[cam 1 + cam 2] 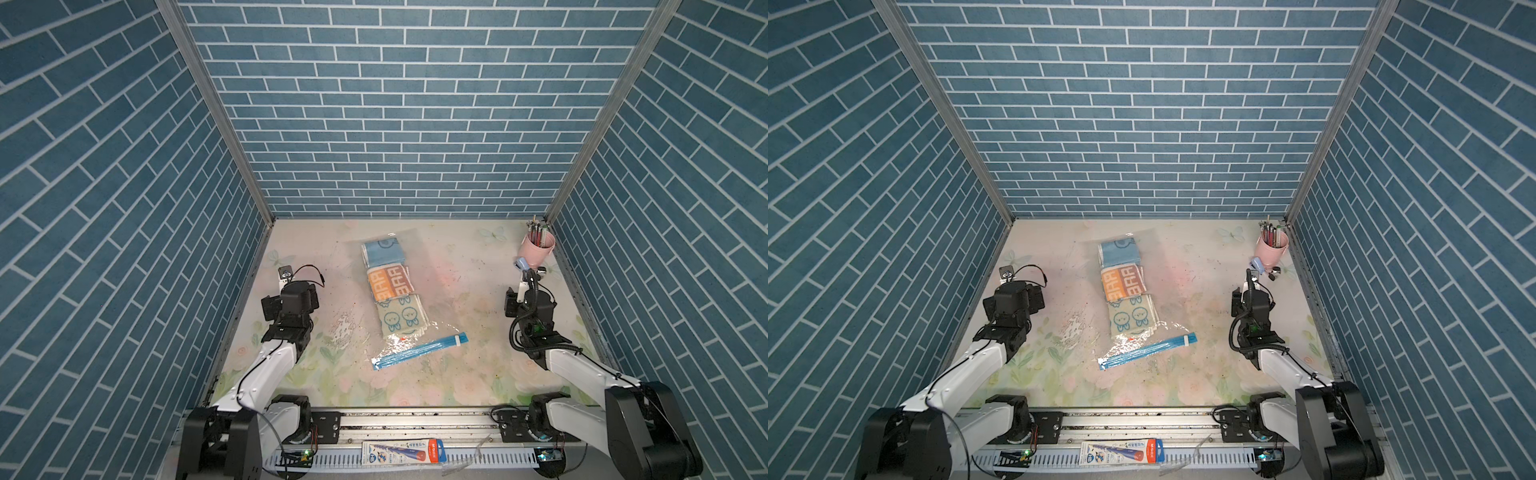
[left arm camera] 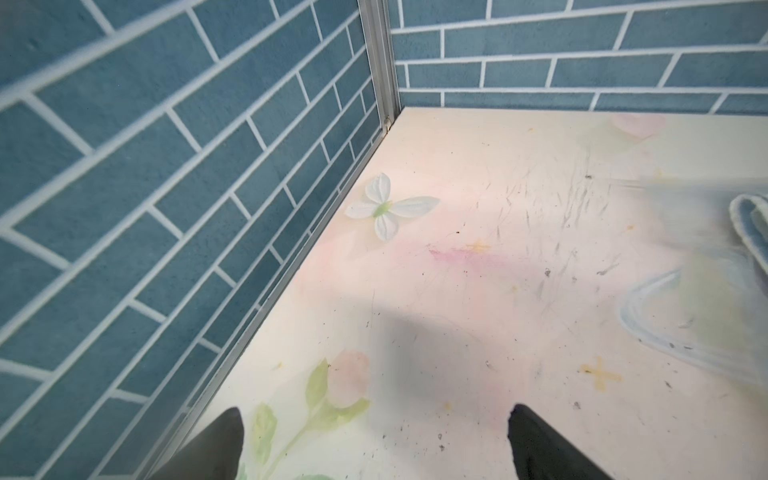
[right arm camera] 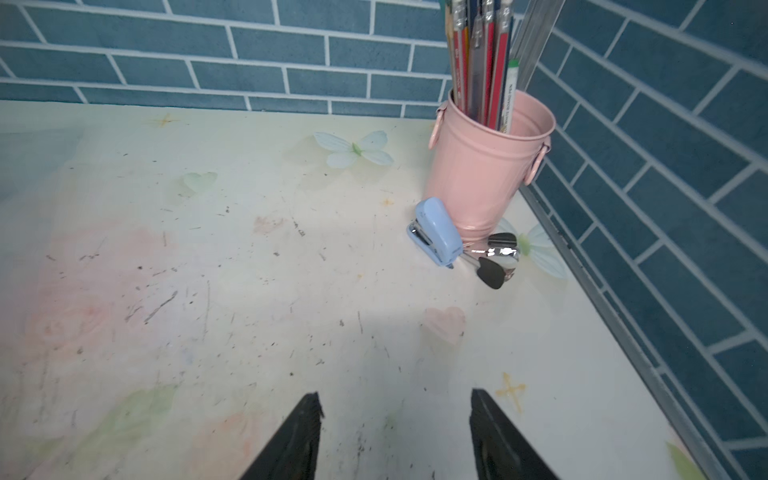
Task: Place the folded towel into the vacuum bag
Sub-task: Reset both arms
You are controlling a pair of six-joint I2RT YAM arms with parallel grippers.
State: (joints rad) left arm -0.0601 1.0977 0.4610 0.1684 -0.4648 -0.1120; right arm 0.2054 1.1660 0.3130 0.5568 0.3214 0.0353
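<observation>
3 folded towels sit end to end inside the clear bag (image 1: pixel 392 341) mid-table in both top views: blue towel (image 1: pixel 380 252) deepest, orange towel (image 1: pixel 388 283) in the middle, green towel (image 1: pixel 401 318) nearest the mouth, with its edge just short of the blue zip strip (image 1: pixel 420 351). Placement looks done or near done; can't tell if the mouth is sealed. Left gripper (image 2: pixel 374 415): fingers spread wide, nothing between them, off to the bag's side near the wall. Right gripper (image 3: pixel 395 395): fingers apart too, empty, facing the pink cup (image 3: pixel 486 166) and small stapler (image 3: pixel 436 232), well apart from the bag. Handling call: towels are soft, light and floppy. Pinching 1 layer would likely peel the fold open, so grab across the folded edge through all layers. Bag film is thin, crinkly, probably slippery, and light enough to slide on the table (image 1: pixel 461 291) under any push. Zip strip looks like the stiffest part and the best place to take hold: 1 gripper pins or lifts it there if the other has to nudge a towel deeper. Avoid pinching film over the towels, since it would bunch.
</observation>
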